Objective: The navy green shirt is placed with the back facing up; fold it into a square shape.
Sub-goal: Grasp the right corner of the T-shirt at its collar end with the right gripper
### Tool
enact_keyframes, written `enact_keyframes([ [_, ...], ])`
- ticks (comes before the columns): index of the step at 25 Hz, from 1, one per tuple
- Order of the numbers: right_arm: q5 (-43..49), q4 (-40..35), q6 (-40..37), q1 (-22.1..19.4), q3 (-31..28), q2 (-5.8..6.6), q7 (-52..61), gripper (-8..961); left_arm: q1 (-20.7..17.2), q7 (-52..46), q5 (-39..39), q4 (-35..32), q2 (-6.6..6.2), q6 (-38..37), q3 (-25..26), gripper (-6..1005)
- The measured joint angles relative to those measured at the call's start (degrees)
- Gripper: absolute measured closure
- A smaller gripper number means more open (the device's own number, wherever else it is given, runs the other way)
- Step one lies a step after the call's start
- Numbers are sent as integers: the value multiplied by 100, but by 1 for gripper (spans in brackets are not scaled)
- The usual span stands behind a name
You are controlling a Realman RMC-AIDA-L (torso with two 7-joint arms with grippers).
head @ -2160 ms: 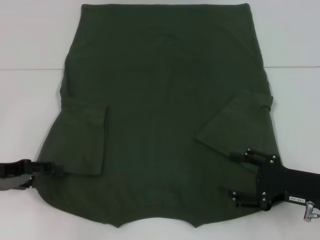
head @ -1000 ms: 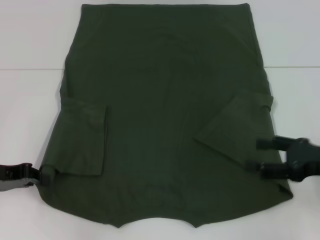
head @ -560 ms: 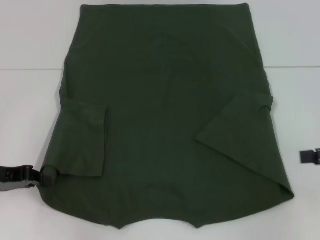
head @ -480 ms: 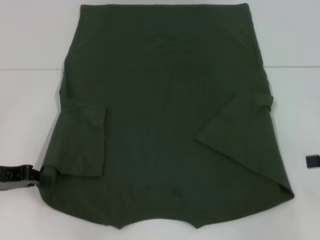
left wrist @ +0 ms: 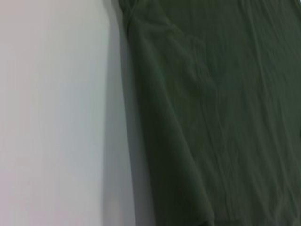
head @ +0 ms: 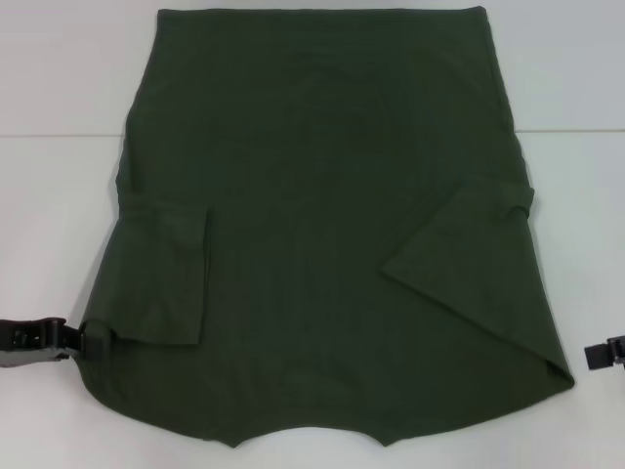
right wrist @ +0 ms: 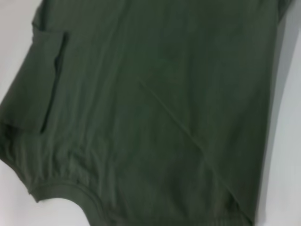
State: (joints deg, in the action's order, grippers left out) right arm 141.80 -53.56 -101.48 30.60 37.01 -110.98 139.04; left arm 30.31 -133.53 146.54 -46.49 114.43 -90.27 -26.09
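The navy green shirt (head: 322,195) lies flat on the white table, plain side up, with its collar at the near edge. Both sleeves are folded inward: the left sleeve (head: 161,278) and the right sleeve (head: 469,264). My left gripper (head: 93,336) is at the shirt's near left edge, touching the fabric beside the folded sleeve. Only the tip of my right gripper (head: 604,354) shows at the right border, apart from the shirt's near right corner. The left wrist view shows the shirt's edge (left wrist: 225,117), and the right wrist view shows the shirt's collar end (right wrist: 155,117).
The white table (head: 49,195) shows bare on both sides of the shirt. A seam line (head: 59,135) crosses it toward the far side. The shirt's far hem reaches nearly to the picture's far border.
My right gripper pulled off the folded right sleeve, went out to the right, and its tip now shows again lower at the right border. The left gripper stayed at the shirt's left edge.
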Motion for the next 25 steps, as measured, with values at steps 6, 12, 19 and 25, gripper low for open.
enact_keyframes([
  [6,128,481,416,73,29,-16,-68,41,1,3,-2,0,0,43,6,966],
  [12,129,723,570,157,46,-26,-84,42,6,16,-10,0,3,55,8,965],
  [19,129,867,722,202,62,-39,-100,44,21,74,-33,0,23,68,8,965],
  [25,167,984,828,267,71,-38,-122,50,5,82,-81,0,11,70,8,966],
])
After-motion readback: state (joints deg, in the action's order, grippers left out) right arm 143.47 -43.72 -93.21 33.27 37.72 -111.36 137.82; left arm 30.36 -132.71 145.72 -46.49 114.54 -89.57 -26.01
